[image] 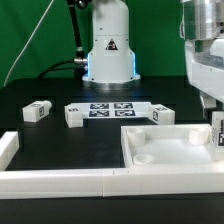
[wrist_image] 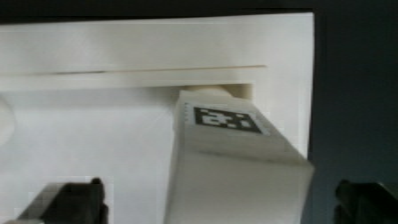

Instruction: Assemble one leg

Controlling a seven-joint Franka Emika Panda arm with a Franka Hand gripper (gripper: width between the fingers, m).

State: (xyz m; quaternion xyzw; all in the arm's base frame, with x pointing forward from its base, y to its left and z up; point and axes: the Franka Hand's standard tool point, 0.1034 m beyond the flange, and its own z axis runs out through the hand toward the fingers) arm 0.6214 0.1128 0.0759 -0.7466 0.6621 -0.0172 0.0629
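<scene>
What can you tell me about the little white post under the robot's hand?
The leg is a stubby white plastic-looking post with flat sides and a black-and-white square tag near one end. It stands upright on the white panel, its lower end at the corner there. The gripper hovers open above it, dark fingertips on either side, not touching.

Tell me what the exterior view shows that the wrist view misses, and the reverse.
Only the exterior view shows the robot's base, the marker board and three loose legs on the black table. Only the wrist view shows both open jaws, either side of a leg standing upright on the white panel. Both show that panel and the tag on that leg.
</scene>
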